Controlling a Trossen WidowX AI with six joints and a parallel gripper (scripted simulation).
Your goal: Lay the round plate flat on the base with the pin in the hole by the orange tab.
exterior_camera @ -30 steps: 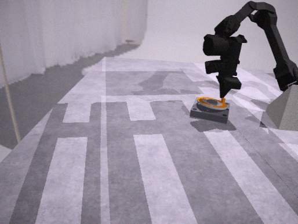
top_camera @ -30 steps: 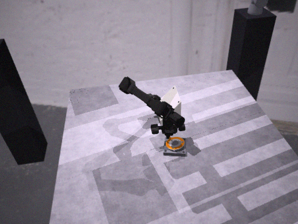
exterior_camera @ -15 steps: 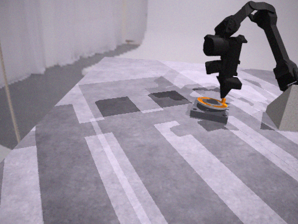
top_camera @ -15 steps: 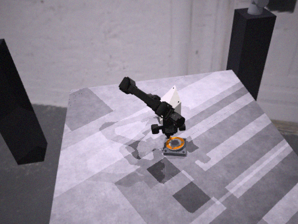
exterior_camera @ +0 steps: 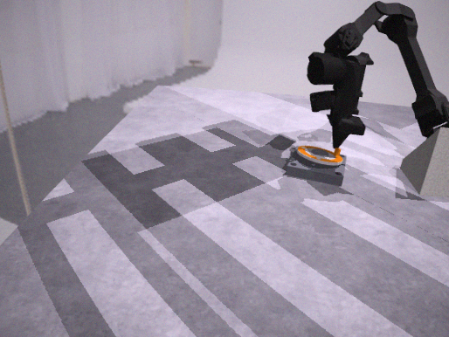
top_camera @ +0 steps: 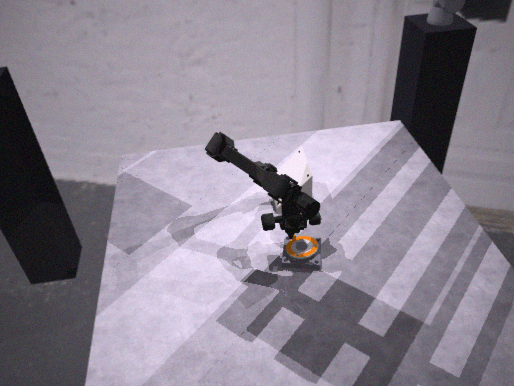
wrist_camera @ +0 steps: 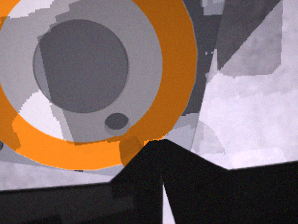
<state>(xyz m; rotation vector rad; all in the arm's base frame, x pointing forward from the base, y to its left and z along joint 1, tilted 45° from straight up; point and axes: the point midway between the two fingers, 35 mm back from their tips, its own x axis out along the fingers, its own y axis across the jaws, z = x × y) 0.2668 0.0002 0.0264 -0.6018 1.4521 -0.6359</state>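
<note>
Orange tab (wrist_camera: pixel 131 148) half hidden behind closed, empty pincer (wrist_camera: pixel 162 145); pin unseen; plate (wrist_camera: pixel 95 80) cropped.

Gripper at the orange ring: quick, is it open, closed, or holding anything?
Gripper: closed, nothing between its fingers; the tips sit at the orange tab on the plate rim.

No lettering I can read anywhere, no labels, brands, numbers or signs on anything in my three views, only plain unmarked surfaces and grey patterning without any characters
</note>
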